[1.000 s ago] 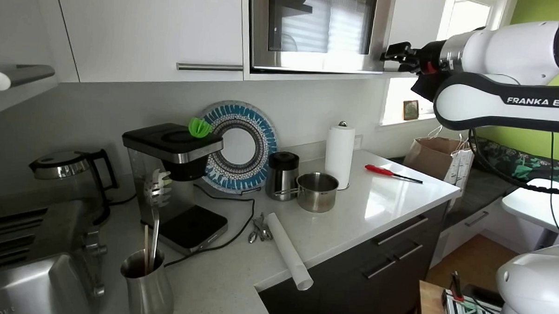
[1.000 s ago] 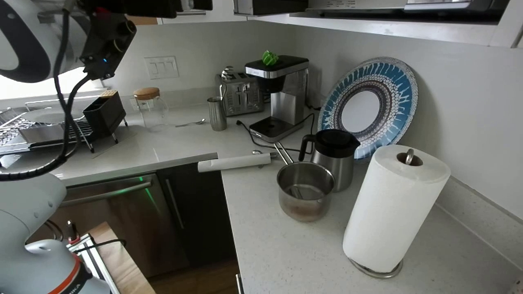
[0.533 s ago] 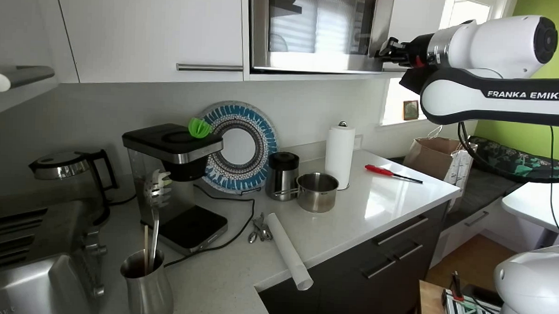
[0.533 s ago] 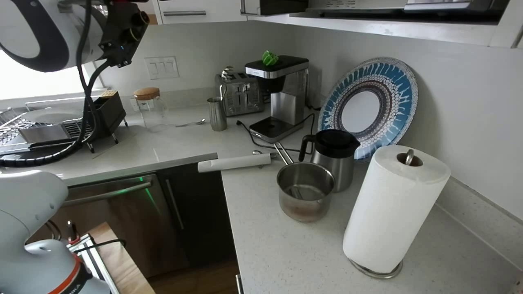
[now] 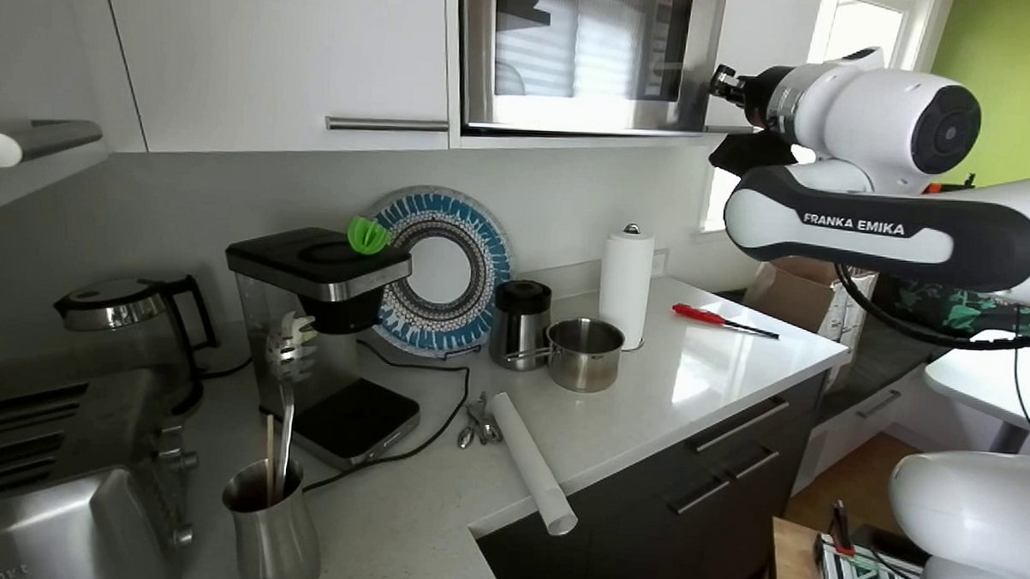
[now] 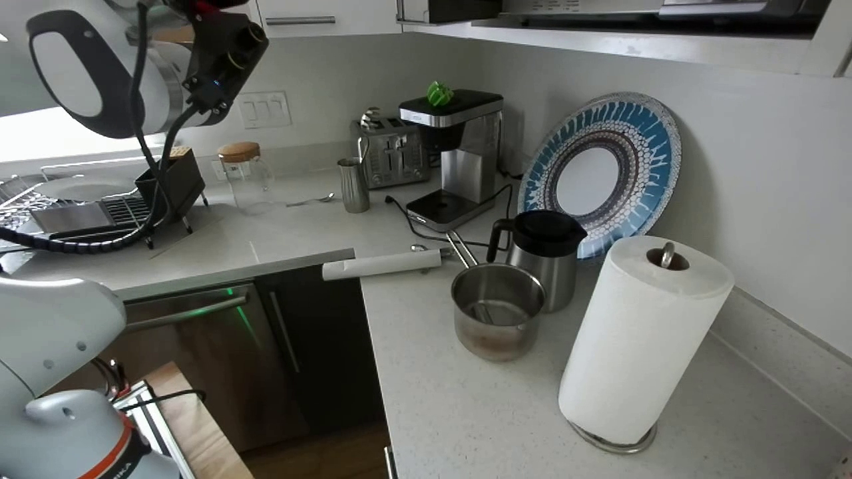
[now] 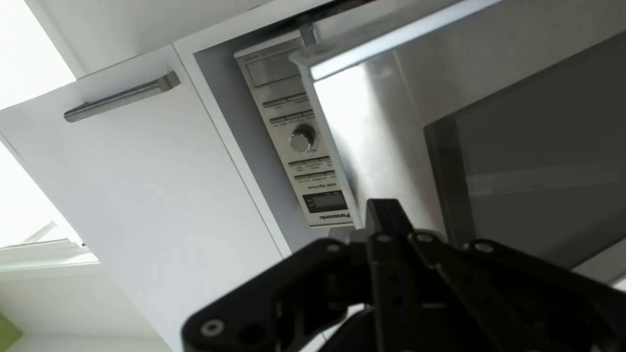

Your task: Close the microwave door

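Note:
The microwave door (image 7: 386, 132), a dark window (image 7: 543, 151) in a steel frame, stands ajar in the wrist view. Past its free edge shows the microwave's control panel (image 7: 303, 142), upside down. My gripper (image 7: 384, 210) is shut, its fingertips together with nothing between them, in front of the frame near that free edge; I cannot tell whether they touch. In an exterior view the gripper (image 5: 721, 81) is at the right edge of the door (image 5: 572, 113). In an exterior view only the wrist (image 6: 223, 63) shows, the fingertips out of frame; the microwave's underside (image 6: 619, 23) appears above.
A white cabinet door (image 7: 161, 186) with a bar handle (image 7: 122, 98) adjoins the microwave. On the counter below stand a paper towel roll (image 5: 626, 289), a steel pot (image 5: 584, 365), a coffee machine (image 5: 336, 266) and a red screwdriver (image 5: 698, 313).
My gripper has gone from open to shut. The arm has shifted left in an exterior view, its elbow lower. The door seems to have swung slightly toward the microwave.

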Robot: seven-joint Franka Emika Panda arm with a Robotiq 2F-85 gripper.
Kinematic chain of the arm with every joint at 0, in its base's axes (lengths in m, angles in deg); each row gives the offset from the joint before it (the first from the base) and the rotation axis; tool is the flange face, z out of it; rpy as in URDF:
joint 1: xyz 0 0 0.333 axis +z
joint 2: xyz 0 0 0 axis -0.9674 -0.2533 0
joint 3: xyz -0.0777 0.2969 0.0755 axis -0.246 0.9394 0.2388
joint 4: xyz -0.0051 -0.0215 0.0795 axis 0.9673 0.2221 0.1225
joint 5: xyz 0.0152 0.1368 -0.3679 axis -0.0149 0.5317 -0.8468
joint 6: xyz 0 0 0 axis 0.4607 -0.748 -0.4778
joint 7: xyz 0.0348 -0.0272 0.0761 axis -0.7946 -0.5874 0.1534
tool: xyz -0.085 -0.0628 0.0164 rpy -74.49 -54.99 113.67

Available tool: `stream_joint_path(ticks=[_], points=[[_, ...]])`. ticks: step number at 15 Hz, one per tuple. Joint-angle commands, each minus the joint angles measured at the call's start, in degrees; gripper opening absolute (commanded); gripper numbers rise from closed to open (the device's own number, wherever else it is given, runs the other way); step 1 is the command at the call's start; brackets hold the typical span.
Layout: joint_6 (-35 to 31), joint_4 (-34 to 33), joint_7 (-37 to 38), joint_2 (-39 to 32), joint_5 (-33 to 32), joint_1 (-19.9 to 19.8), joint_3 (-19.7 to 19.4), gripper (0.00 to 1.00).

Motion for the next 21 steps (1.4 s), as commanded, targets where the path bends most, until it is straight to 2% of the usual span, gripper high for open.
stream_joint_path(ticks=[1, 2, 5, 12, 13, 15, 16, 17, 21], points=[[-0.06, -0.16, -1.23, -0.24, 1.41, -0.78, 0.64, 0.01], [-0.06, -0.22, -1.26, -0.35, 1.4, -0.9, 0.78, 0.0], [1.3, -1.09, -2.6, -2.77, 0.18, 2.14, -0.22, 0.0], [3.23, -6.23, -2.68, -11.25, 0.24, 0.51, -0.06, 0.0], [4.41, -7.88, -2.96, -13.86, -0.23, 1.29, -0.82, 0.0], [5.54, -11.26, -4.41, -19.67, -1.82, 5.34, -3.96, 0.0], [7.9, -13.64, -3.87, -21.37, -1.69, 4.25, -4.19, 0.0], [5.16, -8.49, -2.39, -15.27, -0.78, 2.51, -1.99, 0.01], [6.54, -13.03, -3.71, -20.96, -0.79, 3.05, -3.45, 0.0]])
